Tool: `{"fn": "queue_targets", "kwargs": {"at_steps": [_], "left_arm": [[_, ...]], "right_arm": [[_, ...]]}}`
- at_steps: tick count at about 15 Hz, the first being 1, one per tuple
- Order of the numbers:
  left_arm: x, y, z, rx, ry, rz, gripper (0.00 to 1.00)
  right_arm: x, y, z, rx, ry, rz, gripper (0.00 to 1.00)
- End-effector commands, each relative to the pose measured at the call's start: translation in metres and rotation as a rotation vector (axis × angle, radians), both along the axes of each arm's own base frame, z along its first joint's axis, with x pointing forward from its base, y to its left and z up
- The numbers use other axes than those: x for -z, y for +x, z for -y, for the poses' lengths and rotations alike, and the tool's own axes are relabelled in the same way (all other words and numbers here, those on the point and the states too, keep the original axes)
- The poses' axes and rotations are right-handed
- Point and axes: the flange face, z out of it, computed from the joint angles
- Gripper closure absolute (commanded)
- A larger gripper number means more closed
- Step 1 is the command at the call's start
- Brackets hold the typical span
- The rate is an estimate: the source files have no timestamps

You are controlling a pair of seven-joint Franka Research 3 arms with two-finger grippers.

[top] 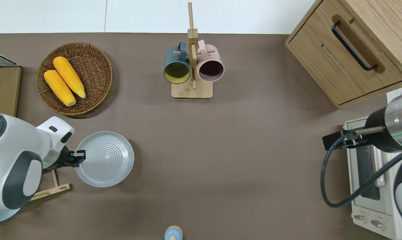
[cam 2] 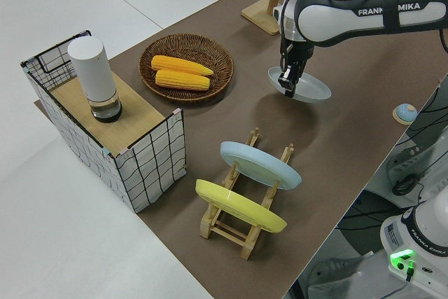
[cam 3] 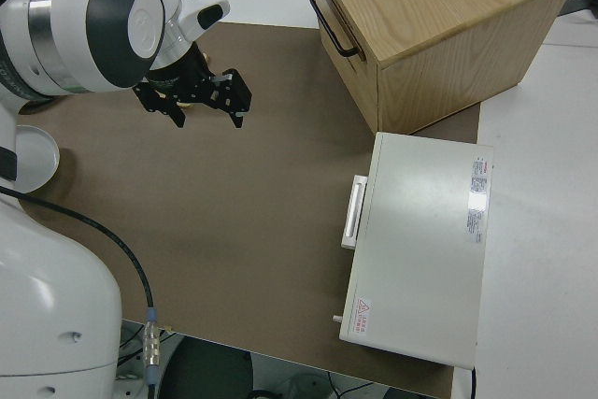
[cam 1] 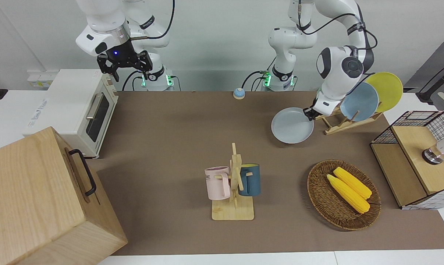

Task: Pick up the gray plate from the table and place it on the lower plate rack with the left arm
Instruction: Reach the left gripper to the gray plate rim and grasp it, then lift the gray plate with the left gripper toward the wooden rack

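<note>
The gray plate [cam 1: 291, 126] [top: 105, 159] [cam 2: 301, 87] hangs tilted just above the table [cam 1: 170, 147] and casts a shadow on it. My left gripper [cam 1: 310, 113] [top: 79, 156] [cam 2: 288, 83] is shut on its rim, on the side toward the lower plate rack [cam 1: 340, 124] [cam 2: 238, 223]. This light-wood rack stands beside the plate, toward the left arm's end of the table. It holds a light blue plate [cam 1: 359, 101] and a yellow plate [cam 1: 388, 88], both leaning in its slots. My right gripper [cam 1: 124, 68] [cam 3: 201, 105] is parked, open and holding nothing.
A wicker basket [cam 1: 319, 195] with two corn cobs lies farther from the robots than the rack. A mug stand [cam 1: 234, 184] with a pink and a blue mug stands mid-table. A wire crate [cam 1: 413, 162], a toaster oven [cam 1: 85, 110], a wooden cabinet [cam 1: 41, 198] and a small blue knob [cam 1: 238, 93] line the edges.
</note>
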Motion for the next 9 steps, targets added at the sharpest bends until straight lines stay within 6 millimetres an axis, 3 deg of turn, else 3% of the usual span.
{"fn": "queue_targets", "kwargs": {"at_steps": [1, 6, 9], "left_arm": [[-0.035, 0.003, -0.014, 0.017, 0.122, -0.059, 1.0], [-0.076, -0.001, -0.036, -0.007, 0.423, -0.117, 1.0], [-0.084, -0.009, -0.036, -0.001, 0.617, -0.171, 1.0]], "right_arm": [[-0.004, -0.003, 0.004, 0.005, 0.002, -0.005, 0.011], [-0.004, -0.003, 0.004, 0.005, 0.002, -0.005, 0.011], [-0.004, -0.003, 0.003, 0.003, 0.002, -0.005, 0.011]]}}
